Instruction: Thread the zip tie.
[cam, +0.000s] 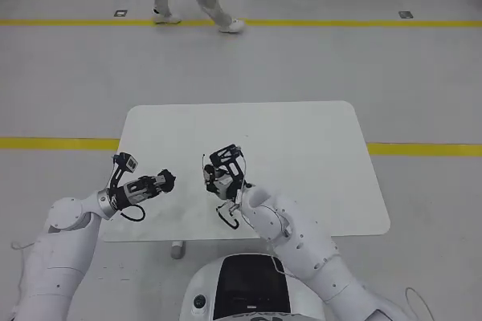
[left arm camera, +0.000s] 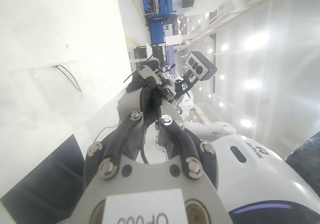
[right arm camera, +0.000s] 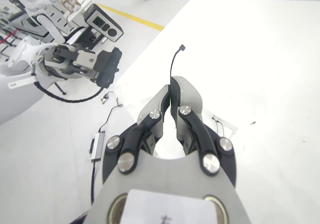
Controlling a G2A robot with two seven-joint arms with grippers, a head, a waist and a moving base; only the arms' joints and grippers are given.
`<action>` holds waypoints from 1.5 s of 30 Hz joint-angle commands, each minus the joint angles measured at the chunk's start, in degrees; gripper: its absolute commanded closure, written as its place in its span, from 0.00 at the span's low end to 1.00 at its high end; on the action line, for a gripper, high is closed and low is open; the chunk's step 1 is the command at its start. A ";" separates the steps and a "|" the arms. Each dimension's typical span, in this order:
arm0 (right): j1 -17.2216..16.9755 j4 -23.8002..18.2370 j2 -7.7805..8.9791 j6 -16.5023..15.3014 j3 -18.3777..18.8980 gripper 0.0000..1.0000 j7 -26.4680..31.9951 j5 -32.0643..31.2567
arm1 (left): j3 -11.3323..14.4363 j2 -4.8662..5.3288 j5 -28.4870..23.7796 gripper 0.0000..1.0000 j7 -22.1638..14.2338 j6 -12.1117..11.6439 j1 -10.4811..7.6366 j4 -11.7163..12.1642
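So the right gripper (right arm camera: 170,86) is clamped tight on the zip tie (right arm camera: 172,62), pinching the strap partway along, with the head end (right arm camera: 182,47) poking up in the air over the table (right arm camera: 250,47). The left gripper (right arm camera: 113,67) hovers over the table near its left edge, pads pressed together on nothing I can make out. The tie looks featherlight, thin and springy, probably slick plastic, so I'd grab the strap near the tip to steer it.
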 commanded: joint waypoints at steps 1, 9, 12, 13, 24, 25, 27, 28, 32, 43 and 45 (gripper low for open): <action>-1.22 -0.27 -0.20 0.91 -1.41 1.00 -5.65 -1.59 | 0.00 0.00 0.00 1.00 0.00 0.00 0.00 0.00; -2.32 5.05 -2.58 7.04 -8.76 1.00 -25.60 -4.55 | 0.00 0.00 0.00 1.00 0.00 0.00 0.00 0.00; -1.59 7.07 -3.48 9.25 -10.29 1.00 -30.26 -5.14 | 0.00 0.00 0.00 1.00 0.00 0.00 0.00 0.00; -1.41 7.53 -3.73 9.61 -10.62 1.00 -31.15 -4.95 | 0.00 0.00 0.00 1.00 0.00 0.00 0.00 0.00; 0.26 9.94 -4.46 9.61 -11.49 1.00 -31.80 -5.00 | 0.00 0.00 0.00 1.00 0.00 0.00 0.00 0.00; 0.26 9.94 -4.46 9.61 -11.49 1.00 -31.80 -5.00 | 0.00 0.00 0.00 1.00 0.00 0.00 0.00 0.00; 0.23 9.54 -4.34 11.21 -11.73 1.00 -33.28 -8.53 | 0.00 0.00 0.00 1.00 0.00 0.00 0.00 0.00; 0.06 9.22 -4.28 11.59 -12.29 1.00 -33.95 -10.83 | 0.00 0.00 0.00 1.00 0.00 0.00 0.00 0.00; -1.29 7.64 -4.21 12.79 -12.80 1.00 -36.02 -14.06 | 0.00 0.00 0.00 1.00 0.00 0.00 0.00 0.00; -1.85 7.13 -4.64 12.40 -12.95 1.00 -34.71 -14.99 | 0.00 0.00 0.00 1.00 0.00 0.00 0.00 0.00; -1.85 7.13 -4.64 12.40 -12.95 1.00 -34.71 -14.99 | 0.00 0.00 0.00 1.00 0.00 0.00 0.00 0.00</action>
